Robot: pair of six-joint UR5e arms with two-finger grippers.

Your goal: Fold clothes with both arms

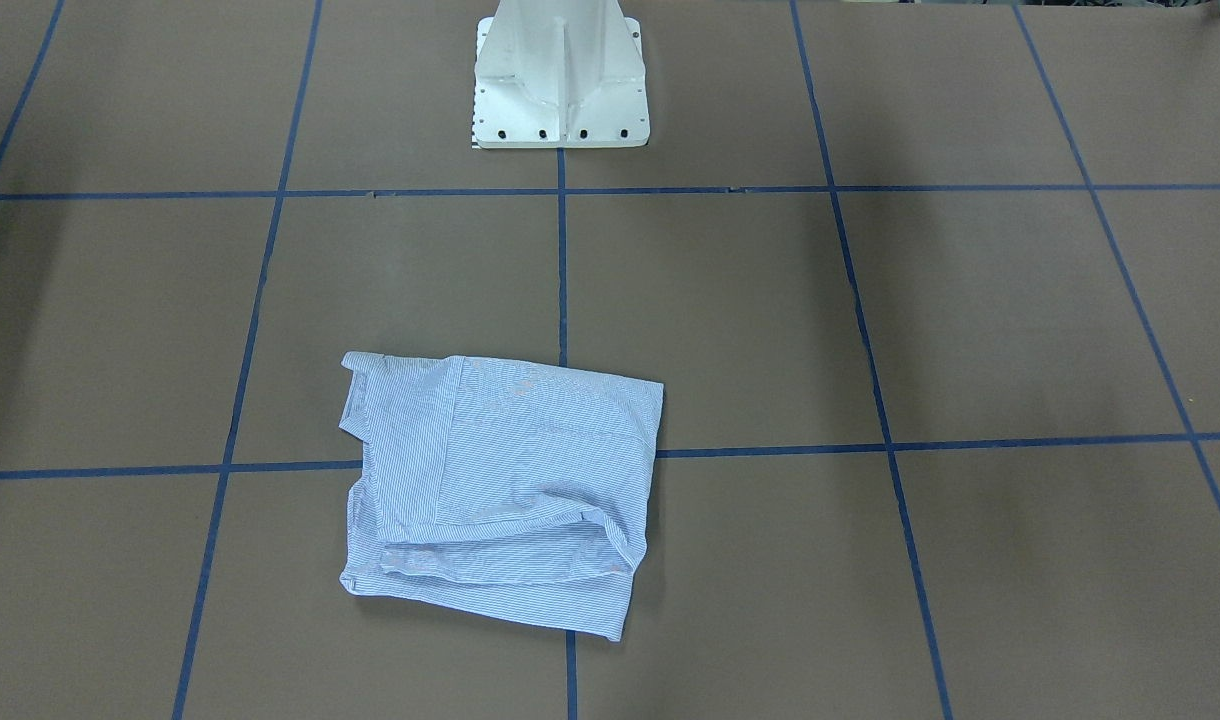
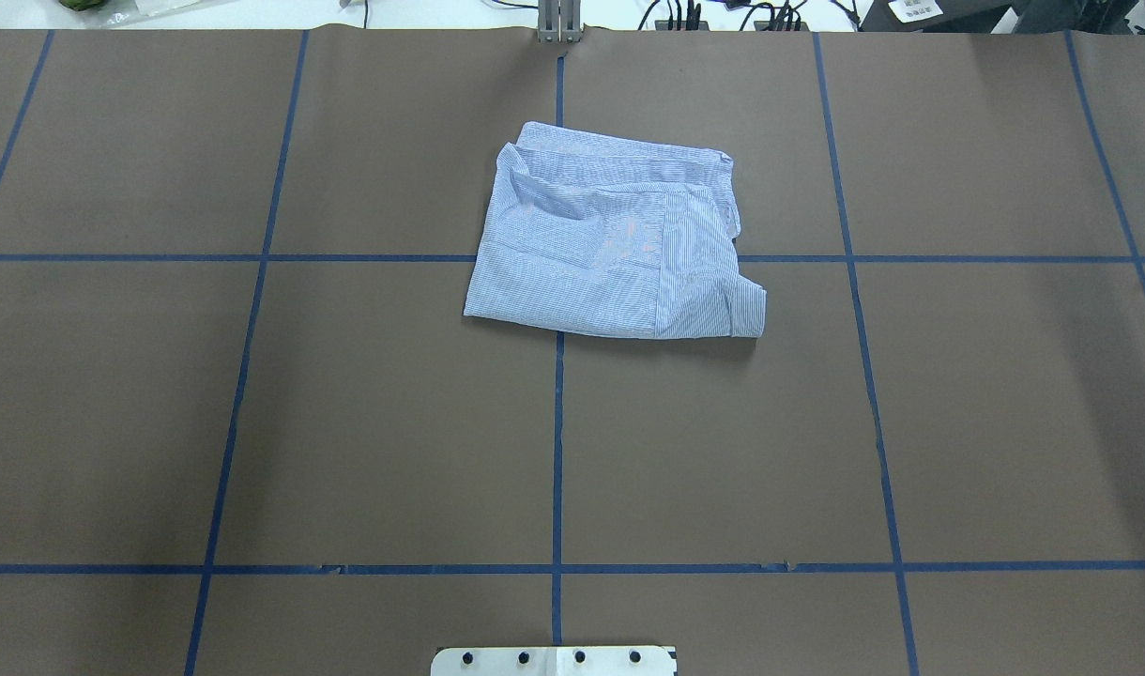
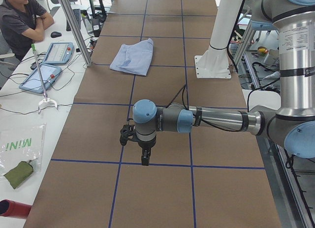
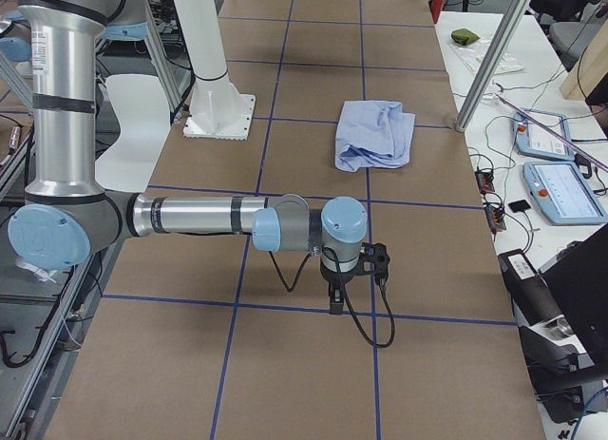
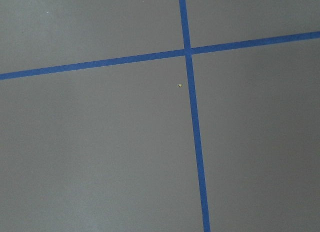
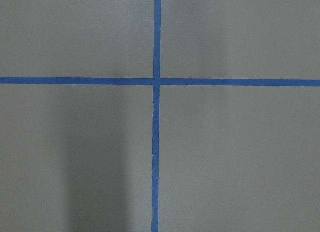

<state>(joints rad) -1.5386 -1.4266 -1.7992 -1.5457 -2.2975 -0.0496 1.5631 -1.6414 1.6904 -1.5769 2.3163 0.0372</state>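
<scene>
The light blue striped shirt (image 1: 500, 490) lies folded into a rough rectangle on the brown table, in the half far from the base (image 2: 610, 244). It also shows in the left side view (image 3: 133, 55) and the right side view (image 4: 375, 134). No arm is near it. My left gripper (image 3: 145, 159) hangs over a tape line far from the shirt, towards the table's left end. My right gripper (image 4: 335, 302) hangs likewise towards the right end. I cannot tell whether either is open or shut. Both wrist views show only bare table and blue tape.
The white pedestal base (image 1: 558, 80) stands at the robot's edge of the table. Blue tape lines (image 2: 557, 422) grid the brown surface. An operator (image 3: 19, 21) sits by tablets (image 3: 56, 53) beside the table. More tablets (image 4: 560, 188) and cables lie along that side.
</scene>
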